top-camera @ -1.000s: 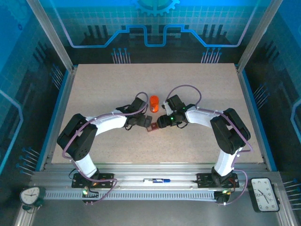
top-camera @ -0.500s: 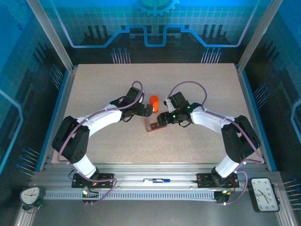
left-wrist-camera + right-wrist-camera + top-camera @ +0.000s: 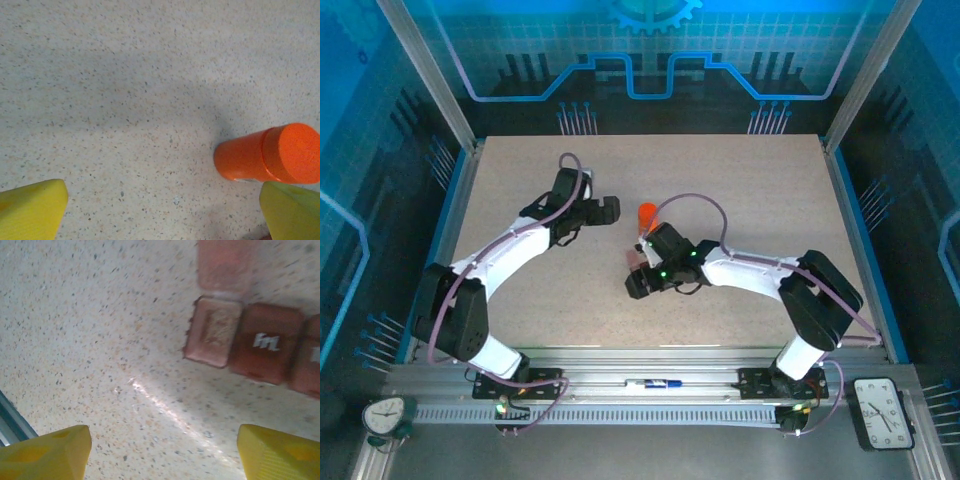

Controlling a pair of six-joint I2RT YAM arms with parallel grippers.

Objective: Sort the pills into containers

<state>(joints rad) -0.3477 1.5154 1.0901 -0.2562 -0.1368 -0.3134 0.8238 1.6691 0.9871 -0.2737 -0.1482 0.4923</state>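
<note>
Containers (image 3: 250,342), long axis parallel to the jaw gap, lie just ahead of the right tool (image 3: 162,442), spread wide and empty.

The surface (image 3: 750,180) is pale beige with fine dark speckling, matt and evenly lit. A blue edging (image 3: 438,240) runs along its left and right sides. The back wall (image 3: 520,60) is a blue-lit grid panel with a bright circuit-style line and a gear emblem (image 3: 651,12) at top centre. Slanted aluminium posts (image 3: 425,70) frame the corners, with translucent blue side panels beyond. A slotted aluminium rail (image 3: 620,405) spans the near edge, and a marker (image 3: 655,383) lies on it. A round clock (image 3: 386,415) sits at its left end, a square black clock (image 3: 885,412) at its right.
</note>
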